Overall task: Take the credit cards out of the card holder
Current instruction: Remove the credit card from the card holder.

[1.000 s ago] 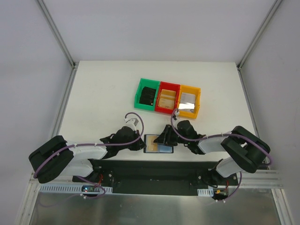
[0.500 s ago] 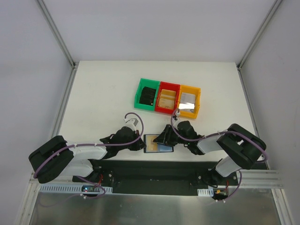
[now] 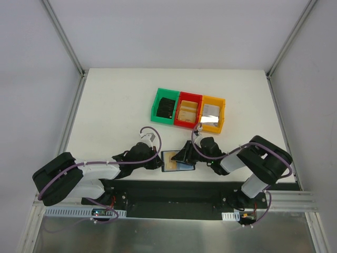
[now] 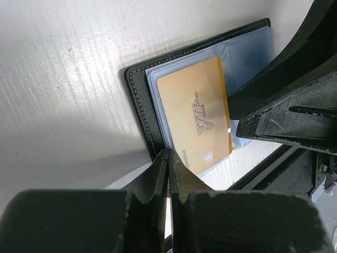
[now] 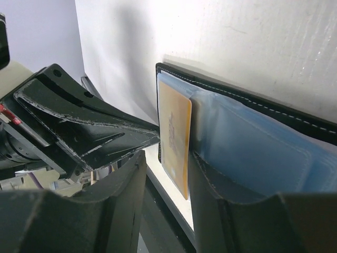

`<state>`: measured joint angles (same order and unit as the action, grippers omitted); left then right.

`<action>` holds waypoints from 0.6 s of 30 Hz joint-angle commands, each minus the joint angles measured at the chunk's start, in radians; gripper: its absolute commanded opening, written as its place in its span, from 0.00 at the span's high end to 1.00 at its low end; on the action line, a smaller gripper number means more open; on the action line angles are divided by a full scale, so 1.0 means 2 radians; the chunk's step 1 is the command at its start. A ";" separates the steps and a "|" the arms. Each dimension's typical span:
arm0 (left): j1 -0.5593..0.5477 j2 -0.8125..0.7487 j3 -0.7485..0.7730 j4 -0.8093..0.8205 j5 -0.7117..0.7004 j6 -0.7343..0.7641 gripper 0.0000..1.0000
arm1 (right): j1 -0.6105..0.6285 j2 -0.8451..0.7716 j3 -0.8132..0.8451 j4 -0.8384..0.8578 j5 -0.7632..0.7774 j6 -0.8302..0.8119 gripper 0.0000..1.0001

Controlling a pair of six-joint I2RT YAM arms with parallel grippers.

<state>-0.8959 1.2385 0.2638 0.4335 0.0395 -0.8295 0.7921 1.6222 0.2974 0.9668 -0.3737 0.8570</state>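
Observation:
The black card holder (image 3: pixel 178 164) lies open near the table's front edge, grey-blue lining up. It also shows in the left wrist view (image 4: pixel 138 100) and the right wrist view (image 5: pixel 253 153). A gold card (image 4: pixel 197 121) marked VIP sticks partway out of its sleeve toward the holder's middle; it is also seen in the right wrist view (image 5: pixel 176 132). My left gripper (image 3: pixel 159 162) (image 4: pixel 168 156) is shut on the holder's left edge. My right gripper (image 3: pixel 187 156) (image 5: pixel 167 158) is open, its fingers on either side of the card's protruding edge, not closed on it.
Three joined bins stand behind the holder: green (image 3: pixel 157 107) with a black item, red (image 3: pixel 188 98) with tan cards, yellow (image 3: pixel 212 128) with a grey card. The black mounting rail (image 3: pixel 168 190) runs just in front of the holder.
The gold card has not visibly moved in the holder's sleeve. The right arm has shifted slightly left. The left arm has not moved.

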 commanded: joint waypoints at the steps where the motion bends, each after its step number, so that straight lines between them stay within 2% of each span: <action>1: 0.000 0.014 -0.005 -0.014 -0.009 -0.001 1.00 | 0.003 0.009 0.015 0.043 -0.038 0.003 0.61; 18: 0.000 0.014 -0.004 -0.014 -0.014 -0.001 1.00 | -0.003 0.018 0.011 0.079 -0.048 0.016 0.64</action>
<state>-0.8955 1.2579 0.2691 0.4503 0.0406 -0.8291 0.7918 1.6634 0.3046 1.0229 -0.4358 0.8719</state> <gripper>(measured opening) 0.002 0.364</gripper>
